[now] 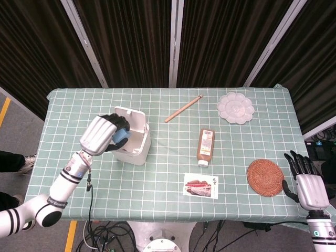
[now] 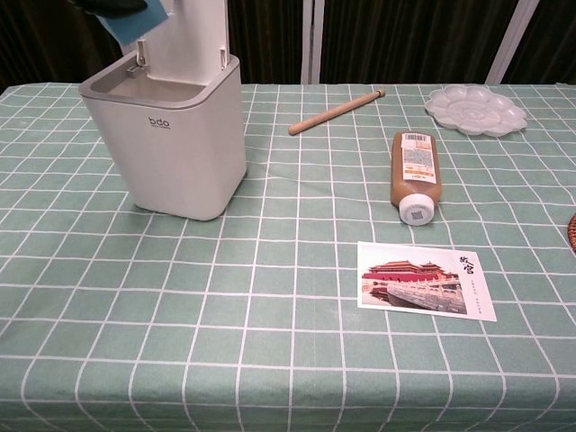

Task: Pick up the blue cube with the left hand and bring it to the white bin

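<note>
Blue cube (image 1: 121, 138) gripped in left hand (image 1: 100, 135), over white bin (image 1: 134, 145)

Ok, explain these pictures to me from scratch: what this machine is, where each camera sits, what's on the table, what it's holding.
This is a two-armed robot with human-like hands, steered remotely by a person. One picture looks down from its head, the other looks forward from its chest. The left hand holds a blue cube over the open white bin; the chest view catches only the cube's bottom edge. The right hand waits open and empty at the table edge. On the green checked cloth lie a wooden stick, a brown bottle, a white palette, a postcard and a woven coaster.
</note>
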Available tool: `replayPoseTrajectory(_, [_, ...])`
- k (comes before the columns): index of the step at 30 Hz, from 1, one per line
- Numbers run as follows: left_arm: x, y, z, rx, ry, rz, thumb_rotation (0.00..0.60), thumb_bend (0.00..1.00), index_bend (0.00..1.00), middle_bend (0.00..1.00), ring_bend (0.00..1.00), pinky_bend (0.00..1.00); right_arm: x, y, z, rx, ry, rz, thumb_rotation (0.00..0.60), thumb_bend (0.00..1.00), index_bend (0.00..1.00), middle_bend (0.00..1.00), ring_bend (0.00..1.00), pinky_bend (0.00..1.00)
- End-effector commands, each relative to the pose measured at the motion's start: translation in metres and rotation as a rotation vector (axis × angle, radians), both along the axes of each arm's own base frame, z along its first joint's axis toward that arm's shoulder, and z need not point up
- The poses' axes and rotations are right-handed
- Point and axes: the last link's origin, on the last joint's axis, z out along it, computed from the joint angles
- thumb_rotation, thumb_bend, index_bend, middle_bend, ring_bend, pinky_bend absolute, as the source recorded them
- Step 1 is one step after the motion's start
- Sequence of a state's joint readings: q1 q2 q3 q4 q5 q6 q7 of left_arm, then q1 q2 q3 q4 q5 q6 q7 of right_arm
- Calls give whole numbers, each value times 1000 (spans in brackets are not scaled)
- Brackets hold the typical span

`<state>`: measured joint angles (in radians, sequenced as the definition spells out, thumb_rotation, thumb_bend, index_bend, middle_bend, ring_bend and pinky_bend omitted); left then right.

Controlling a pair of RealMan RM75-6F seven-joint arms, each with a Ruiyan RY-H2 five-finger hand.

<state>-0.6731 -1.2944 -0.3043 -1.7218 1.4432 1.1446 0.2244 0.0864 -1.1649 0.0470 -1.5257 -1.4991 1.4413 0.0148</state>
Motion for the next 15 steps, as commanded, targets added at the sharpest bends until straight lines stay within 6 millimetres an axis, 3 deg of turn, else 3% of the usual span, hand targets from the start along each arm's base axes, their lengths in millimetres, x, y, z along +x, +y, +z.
replayPoseTrajectory(1, [9,6,-14,-31,-12,-10,600,311,485,485,447,651,-1,0,-1,2,-1,-2,600,360,0,0,0,0])
replayPoseTrajectory(4, [13,6,-22,-56,-23,-21,600,249,419,440,403,619,-2,0,0,0,-3,-5,600,360,0,0,0,0])
replayPoseTrajectory(7, [13,5,-23,-92,-52,-16,600,64,205,275,244,486,-3,0,1,-2,-1,-8,600,361,0,0,0,0])
replayPoseTrajectory(9, [13,5,-20,-81,-64,-23,600,9,113,172,152,390,-4,0,1,-2,-1,-11,600,361,0,0,0,0])
replayPoseTrajectory(11, [13,5,-18,-57,-74,-36,600,0,86,121,118,334,-4,0,0,0,-2,-11,600,361,0,0,0,0])
replayPoseTrajectory(15, [2,-5,-8,-30,-45,-31,600,0,84,125,117,323,-2,0,-2,5,-6,-6,600,361,0,0,0,0])
